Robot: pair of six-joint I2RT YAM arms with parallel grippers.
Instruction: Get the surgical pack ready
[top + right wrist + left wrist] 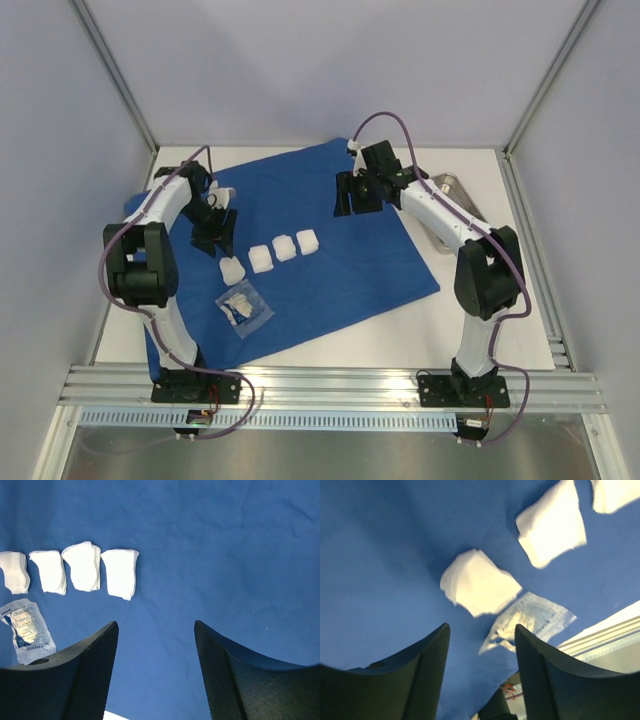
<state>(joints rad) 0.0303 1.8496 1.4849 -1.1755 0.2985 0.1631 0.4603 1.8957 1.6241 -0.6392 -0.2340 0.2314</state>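
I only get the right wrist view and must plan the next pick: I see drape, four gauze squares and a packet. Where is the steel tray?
Observer: The steel tray sits on the table past the drape's right edge, partly hidden behind the right arm.
Operator: And the left gripper?
Observer: The left gripper hangs over the drape's left part, close to the gauze square at the left end of the row, jaws open, nothing between them.
Operator: Is the drape square to the table?
Observer: No, it lies spread flat but turned at an angle.
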